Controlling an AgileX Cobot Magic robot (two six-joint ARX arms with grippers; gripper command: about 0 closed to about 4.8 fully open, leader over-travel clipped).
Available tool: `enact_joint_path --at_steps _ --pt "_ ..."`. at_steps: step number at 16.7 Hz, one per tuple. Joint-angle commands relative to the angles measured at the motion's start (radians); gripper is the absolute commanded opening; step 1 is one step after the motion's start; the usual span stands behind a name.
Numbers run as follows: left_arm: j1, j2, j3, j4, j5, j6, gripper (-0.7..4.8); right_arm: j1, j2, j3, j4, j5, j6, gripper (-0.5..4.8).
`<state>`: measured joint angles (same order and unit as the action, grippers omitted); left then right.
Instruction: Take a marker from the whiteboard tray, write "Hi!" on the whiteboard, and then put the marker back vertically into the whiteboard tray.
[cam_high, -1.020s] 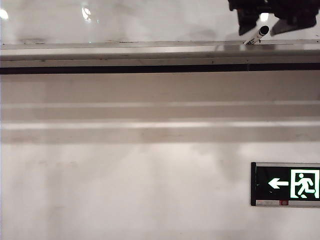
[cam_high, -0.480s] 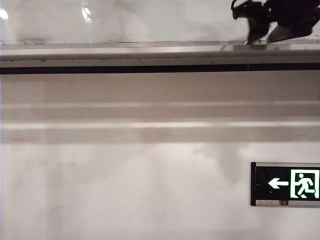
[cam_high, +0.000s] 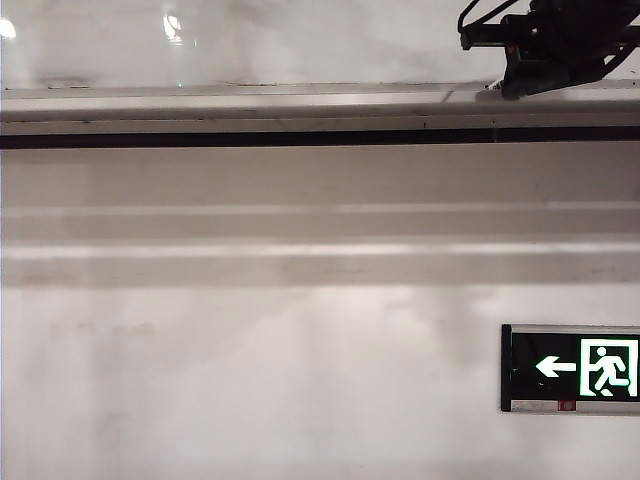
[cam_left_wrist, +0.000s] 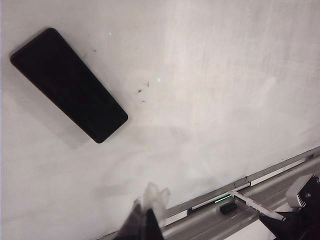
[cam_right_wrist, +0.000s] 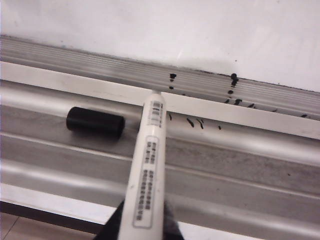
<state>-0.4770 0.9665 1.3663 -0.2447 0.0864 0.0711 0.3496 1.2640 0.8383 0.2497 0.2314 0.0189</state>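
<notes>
**Marker pinched at tray, barrel leaning toward board**

Right gripper (cam_right_wrist: 142, 227) closed on the marker (cam_right_wrist: 149, 165) at its rear end; jaws pinching the white barrel from both sides; barrel running straight out from the fingers, long axis crossing the whiteboard tray (cam_right_wrist: 240, 165) toward the whiteboard (cam_right_wrist: 200, 30); far end resting at the tray's back rail; detached black cap (cam_right_wrist: 95, 122) lying in the tray channel just beside the barrel. Seen from outside, right gripper (cam_high: 545, 75) low at the ledge, marker hidden. Left gripper (cam_left_wrist: 147, 217) well apart along the tray, fingertips together, holding nothing; right arm plainly nearer. Black eraser (cam_left_wrist: 67, 85) on the board. Barcode and fine print on barrel, illegible; exit sign (cam_high: 572, 367) showing arrow and running figure only.
</notes>
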Motion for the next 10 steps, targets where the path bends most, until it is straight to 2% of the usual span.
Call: enact_joint_path --at_steps 1,3,10 --pt "0.000 0.000 0.003 0.015 0.004 0.000 -0.06 0.000 0.002 0.003 0.018 -0.006 0.004 1.06" --pt "0.000 0.000 0.003 0.015 0.004 0.000 -0.06 0.000 0.002 0.003 0.019 -0.006 0.004 2.23" --pt "0.000 0.002 0.003 0.016 0.004 0.000 -0.06 0.000 0.002 0.003 0.085 -0.009 0.004 2.21"
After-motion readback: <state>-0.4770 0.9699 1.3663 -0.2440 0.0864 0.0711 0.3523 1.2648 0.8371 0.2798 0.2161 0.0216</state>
